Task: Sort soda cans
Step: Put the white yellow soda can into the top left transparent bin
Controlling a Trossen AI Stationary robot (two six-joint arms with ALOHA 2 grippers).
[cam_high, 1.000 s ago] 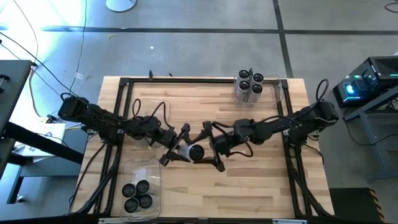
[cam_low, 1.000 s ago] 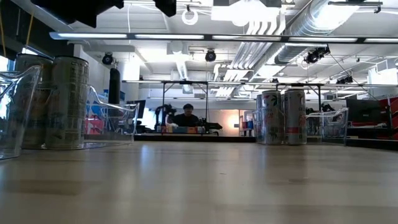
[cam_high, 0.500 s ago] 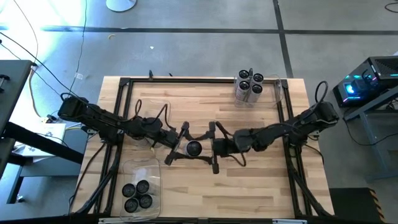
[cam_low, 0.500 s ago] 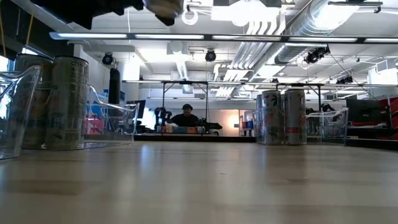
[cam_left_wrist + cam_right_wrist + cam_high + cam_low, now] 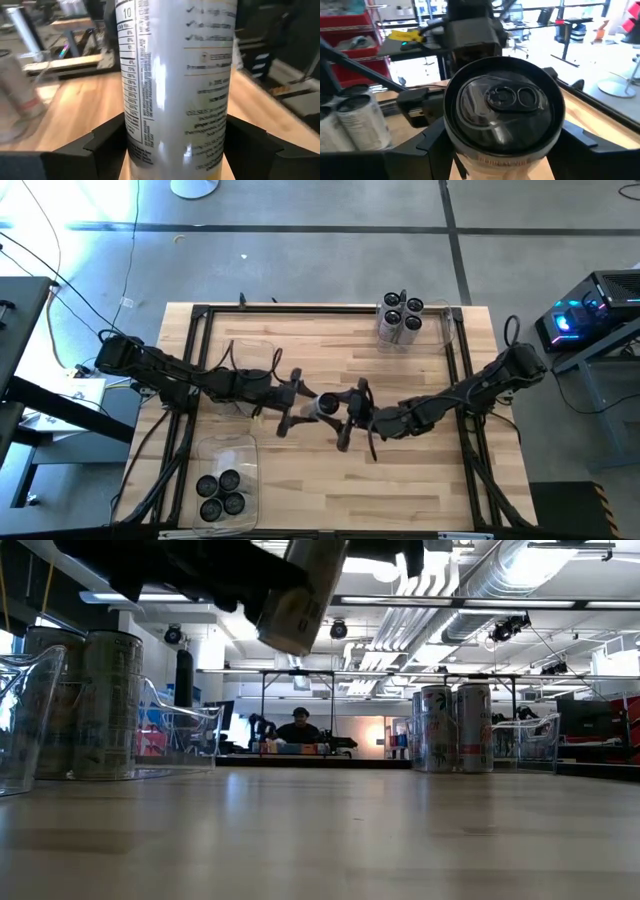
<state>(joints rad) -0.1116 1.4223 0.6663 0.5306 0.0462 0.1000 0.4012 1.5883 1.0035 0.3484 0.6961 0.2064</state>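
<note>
I see both arms meeting over the middle of the table [image 5: 400, 480], sharing one silvery can [image 5: 326, 406] held up in the air, tilted. My left pincer [image 5: 296, 402] is clamped on the can's sides – my right pincer [image 5: 350, 412] grips it too. Four light cans [image 5: 401, 318] stand in the far right bin [image 5: 450, 326]; four light cans [image 5: 220, 492] with black tops sit in the near left bin [image 5: 222, 452].

Four silvery-white cans [image 5: 401, 319] stand clustered in the clear bin [image 5: 450, 323] at the table's far right. Four light cans [image 5: 220, 494] with black tops stand in the clear bin [image 5: 225, 452] at the near left. One more white can [image 5: 325, 406] is up between the two grippers (so nine cans in all). A third bin [image 5: 250, 352] shows left of centre.
</note>
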